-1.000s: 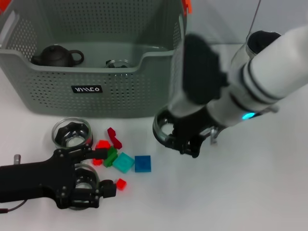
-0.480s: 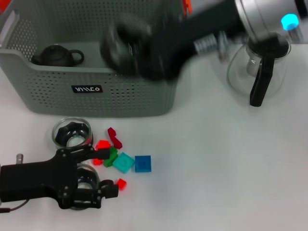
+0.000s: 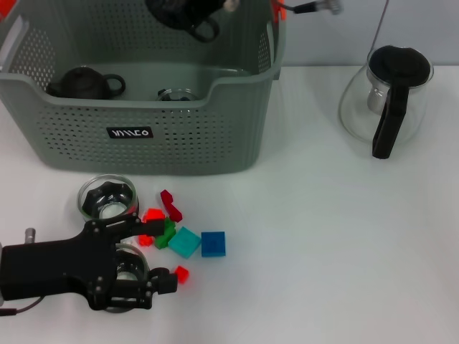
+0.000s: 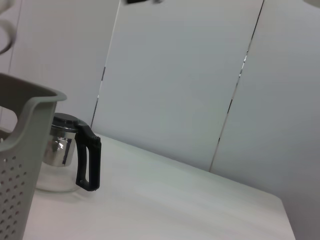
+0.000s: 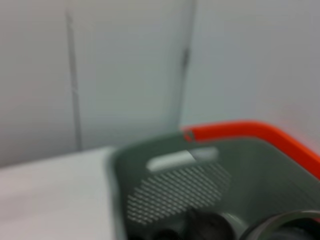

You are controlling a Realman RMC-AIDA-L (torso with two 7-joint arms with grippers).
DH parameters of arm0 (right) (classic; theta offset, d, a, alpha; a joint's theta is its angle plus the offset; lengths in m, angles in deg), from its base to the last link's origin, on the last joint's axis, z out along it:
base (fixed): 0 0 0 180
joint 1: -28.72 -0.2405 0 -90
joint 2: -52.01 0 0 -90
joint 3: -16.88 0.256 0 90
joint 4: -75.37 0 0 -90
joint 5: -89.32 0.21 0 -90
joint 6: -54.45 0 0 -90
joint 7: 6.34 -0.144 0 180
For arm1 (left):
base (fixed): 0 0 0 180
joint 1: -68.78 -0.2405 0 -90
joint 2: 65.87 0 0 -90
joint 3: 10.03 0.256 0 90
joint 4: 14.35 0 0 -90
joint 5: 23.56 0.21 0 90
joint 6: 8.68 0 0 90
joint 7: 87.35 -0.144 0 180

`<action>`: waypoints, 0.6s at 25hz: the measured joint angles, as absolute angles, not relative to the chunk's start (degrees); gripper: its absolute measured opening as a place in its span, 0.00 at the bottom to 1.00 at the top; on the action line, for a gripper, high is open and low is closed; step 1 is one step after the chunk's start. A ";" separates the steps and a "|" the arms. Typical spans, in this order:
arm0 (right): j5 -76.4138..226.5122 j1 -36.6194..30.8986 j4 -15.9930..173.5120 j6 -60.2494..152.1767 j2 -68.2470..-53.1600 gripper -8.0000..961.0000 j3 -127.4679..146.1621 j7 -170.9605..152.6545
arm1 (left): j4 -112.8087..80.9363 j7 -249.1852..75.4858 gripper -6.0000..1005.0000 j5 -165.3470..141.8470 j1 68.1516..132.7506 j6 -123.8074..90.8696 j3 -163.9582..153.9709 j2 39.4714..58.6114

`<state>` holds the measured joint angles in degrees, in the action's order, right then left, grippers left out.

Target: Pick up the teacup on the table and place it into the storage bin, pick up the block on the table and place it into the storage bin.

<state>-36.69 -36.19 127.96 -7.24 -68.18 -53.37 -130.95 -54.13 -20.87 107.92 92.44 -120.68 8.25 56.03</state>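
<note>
White tabletop (image 3: 323,251), storage bin (image 3: 143,147) at back.
Right gripper (image 3: 188,13) now over bin's far side, off the table since half a second ago; grip state unclear. Left gripper (image 3: 133,261) unmoved, spread high above teacup (image 3: 123,272); blue block (image 3: 213,244) beside.

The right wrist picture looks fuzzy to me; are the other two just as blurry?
No. The right wrist view is smeared throughout, softening the storage bin. The head view is crisp except the right tool at its top edge. The left wrist view shows the glass pot sharply.
</note>
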 joint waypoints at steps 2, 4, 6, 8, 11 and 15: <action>-39.40 -39.45 121.17 -1.21 -68.27 0.07 -55.13 -130.53 | -54.13 -20.83 0.93 107.81 92.52 -120.72 8.25 56.03; -41.10 -41.54 116.61 3.04 -68.34 0.07 -57.03 -130.51 | -54.13 -20.70 0.93 107.44 92.56 -120.73 8.24 56.03; -42.08 -42.96 112.99 6.59 -68.45 0.07 -59.51 -130.51 | -54.13 -20.58 0.93 106.97 92.57 -120.75 8.24 56.02; -42.32 -43.38 111.09 9.08 -68.58 0.07 -61.43 -130.51 | -54.13 -20.46 0.93 106.53 92.60 -120.79 8.25 55.98; -42.33 -43.43 108.56 13.29 -68.72 0.07 -64.75 -130.52 | -54.15 -20.36 0.93 106.08 92.68 -120.81 8.26 55.96; -42.03 -43.01 106.63 17.30 -68.81 0.07 -68.00 -130.68 | -54.17 -20.33 0.93 105.60 92.68 -120.80 8.26 55.84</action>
<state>-42.03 -43.01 106.63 17.30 -68.81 -68.00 -130.68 -54.17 -20.33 105.60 92.68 -120.80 8.26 55.84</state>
